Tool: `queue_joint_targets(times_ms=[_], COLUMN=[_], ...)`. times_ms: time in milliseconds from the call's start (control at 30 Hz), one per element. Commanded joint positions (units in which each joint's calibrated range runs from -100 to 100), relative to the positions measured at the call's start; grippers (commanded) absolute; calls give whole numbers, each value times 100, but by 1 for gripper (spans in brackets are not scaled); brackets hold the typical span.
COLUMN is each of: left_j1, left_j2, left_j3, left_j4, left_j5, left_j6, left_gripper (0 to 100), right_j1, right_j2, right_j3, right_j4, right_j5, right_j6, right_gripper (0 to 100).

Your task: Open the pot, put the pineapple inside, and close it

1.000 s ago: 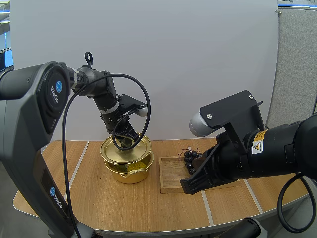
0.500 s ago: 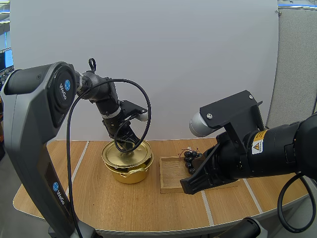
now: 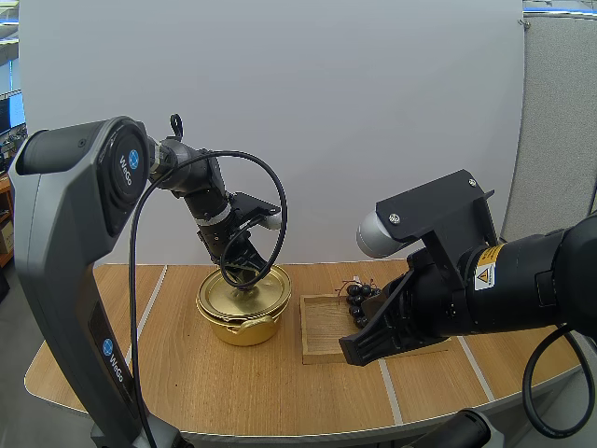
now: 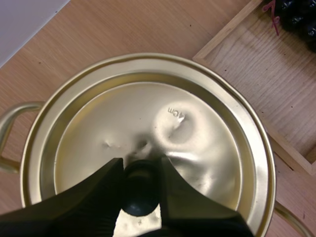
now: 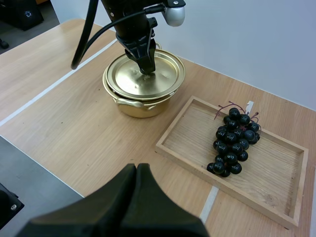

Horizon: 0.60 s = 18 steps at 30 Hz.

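My left gripper (image 4: 140, 170) pinches the black knob (image 4: 140, 197) of the lid (image 4: 207, 148), one finger on each side of it, and the lid rests on the gold pot (image 3: 244, 329). Stamped into the lid near the knob is a small mark (image 4: 176, 112) that seems to read "4cm". In the high view my left arm (image 3: 75, 215) carries a round blue badge with "WeGo" (image 3: 126, 173) beside it, and my right arm (image 3: 532, 289) bears a yellow warning triangle label (image 3: 484, 276) whose small print I cannot read. My right gripper (image 5: 136, 170) has its fingers pressed together into one dark wedge and hangs above the table (image 5: 64, 123) close to its near edge. The fruit here is a bunch of dark grapes (image 5: 232, 143), lying in the wooden tray (image 5: 187, 133) towards its far side. The tray's rim runs just beside the pot, with a narrow strip of wood between them. On the pot's other side and in front of it the tabletop is open, crossed by pale stripes.
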Motion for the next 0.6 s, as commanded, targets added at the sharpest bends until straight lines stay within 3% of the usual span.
queue_joint_targets(times_ms=[0, 567], left_j1=[-6, -6], left_j2=[161, 122], left_j3=[36, 36], left_j4=[159, 231], left_j5=[80, 705], left_j6=[7, -36], left_gripper=[0, 0], right_j1=[-30, -30], right_j2=[-60, -60], right_j3=[25, 25], right_j4=[21, 21], right_j5=[0, 0], right_j6=[-36, -36], right_gripper=[0, 0])
